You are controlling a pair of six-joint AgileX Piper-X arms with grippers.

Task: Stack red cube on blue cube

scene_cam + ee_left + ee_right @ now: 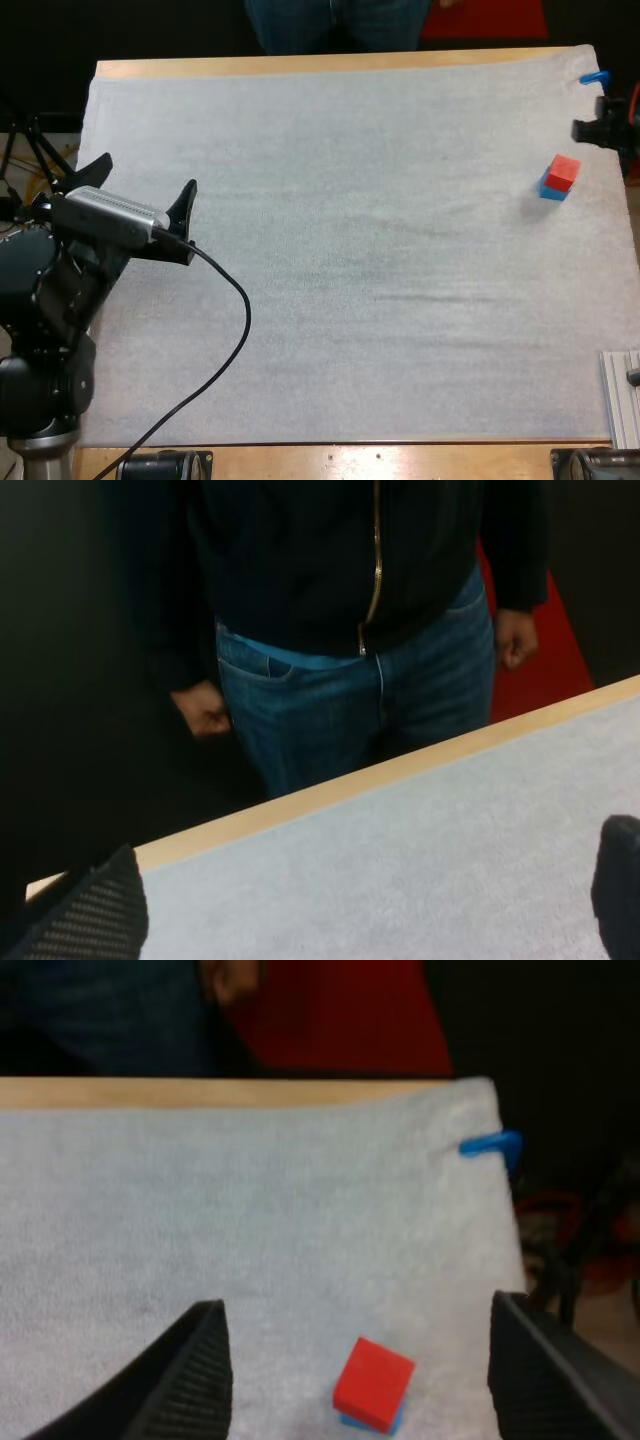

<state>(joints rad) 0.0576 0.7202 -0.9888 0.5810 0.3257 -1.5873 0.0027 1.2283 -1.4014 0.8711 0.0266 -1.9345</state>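
The red cube [565, 170] rests on top of the blue cube [551, 190] near the mat's right edge, slightly askew. In the right wrist view the red cube [373, 1382] covers all but a thin edge of the blue cube [394, 1424]. My right gripper [355, 1305] is open, with its fingers high above the table and clear of the stack. At the mat's left edge my left gripper [148, 173] hovers open and holds nothing; its fingertips [95, 910] frame bare mat.
A person [350, 630] in jeans and a dark jacket stands at the table's far edge [340, 62], hands at their sides. Dark equipment [603, 128] sits just off the mat to the right of the stack. A metal rail [620, 400] lies at the near right.
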